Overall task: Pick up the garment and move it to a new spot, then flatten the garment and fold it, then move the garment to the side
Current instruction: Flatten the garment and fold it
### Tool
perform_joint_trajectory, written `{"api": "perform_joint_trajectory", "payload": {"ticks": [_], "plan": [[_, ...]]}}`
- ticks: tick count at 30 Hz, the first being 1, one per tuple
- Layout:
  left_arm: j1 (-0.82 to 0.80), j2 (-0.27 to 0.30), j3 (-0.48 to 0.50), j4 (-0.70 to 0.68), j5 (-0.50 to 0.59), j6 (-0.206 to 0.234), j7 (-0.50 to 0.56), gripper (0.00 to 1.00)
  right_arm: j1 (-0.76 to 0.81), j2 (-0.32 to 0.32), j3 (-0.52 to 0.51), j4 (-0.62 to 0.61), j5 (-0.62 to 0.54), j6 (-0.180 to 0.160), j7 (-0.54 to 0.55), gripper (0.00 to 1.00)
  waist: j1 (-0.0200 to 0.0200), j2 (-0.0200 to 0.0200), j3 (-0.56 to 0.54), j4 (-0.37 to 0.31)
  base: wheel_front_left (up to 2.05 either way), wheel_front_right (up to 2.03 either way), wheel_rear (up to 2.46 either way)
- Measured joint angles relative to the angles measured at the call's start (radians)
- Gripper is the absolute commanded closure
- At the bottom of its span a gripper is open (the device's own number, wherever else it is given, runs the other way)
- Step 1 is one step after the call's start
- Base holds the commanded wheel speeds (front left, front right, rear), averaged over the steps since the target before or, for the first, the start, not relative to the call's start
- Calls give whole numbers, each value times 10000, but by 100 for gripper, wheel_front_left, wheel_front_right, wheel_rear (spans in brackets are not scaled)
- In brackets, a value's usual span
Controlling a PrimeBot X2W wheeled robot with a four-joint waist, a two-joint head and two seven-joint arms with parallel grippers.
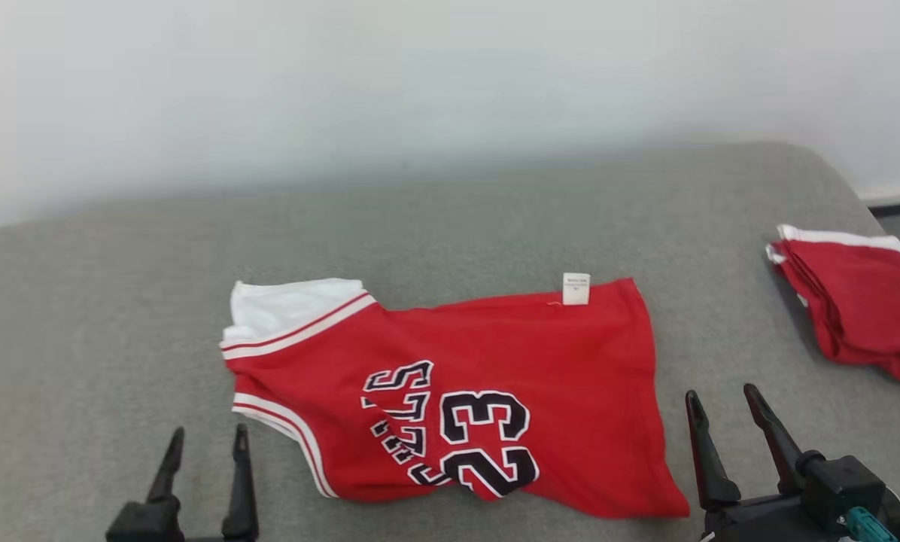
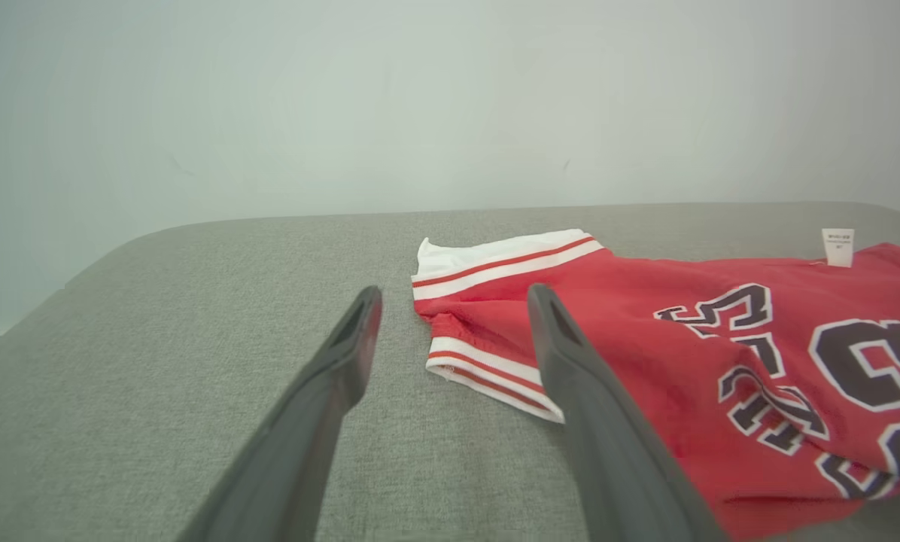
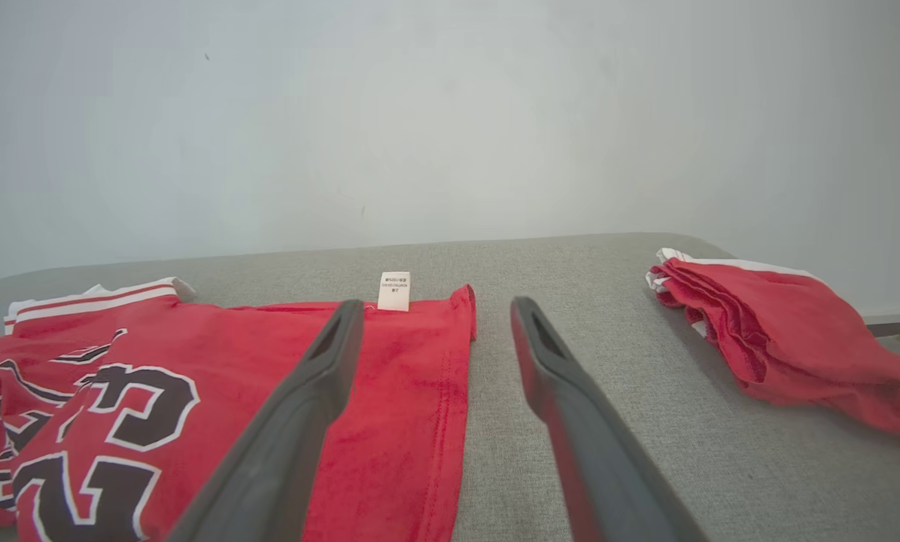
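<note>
our left pincer (image 1: 208,430) and right pincer (image 1: 721,391) hang wide and empty, flanking the red number-23 basketball jersey (image 1: 510,346). we'd pinch both near corners evenly, then fold together.

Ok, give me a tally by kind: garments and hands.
jersey: 1
folded garment: 1
hands: 2, left hand and right hand, both open
Total: 4

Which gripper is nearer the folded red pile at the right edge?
Right. The right gripper sits just left of the folded red pile; the left gripper is past the jersey.
</note>
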Motion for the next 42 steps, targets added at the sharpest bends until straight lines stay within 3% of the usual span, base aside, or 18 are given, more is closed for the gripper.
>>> {"api": "perform_joint_trajectory", "payload": {"ticks": [11,27,42], "plan": [[1545,-928,886,-2063,1083,-715,-21,0,205,-136,-142,267,125,0,-81,0,0,0,-601,701,0,0,0],[2341,-1770,2579,-1103,1273,-2291,-29,0,796,-240,-192,842,397,0,-376,0,2,1,-971,927,0,0,0],[2351,-1929,2869,-840,1685,-2633,-29,0,797,-176,-198,968,460,0,-416,0,3,2,-949,751,0,0,0]]}}
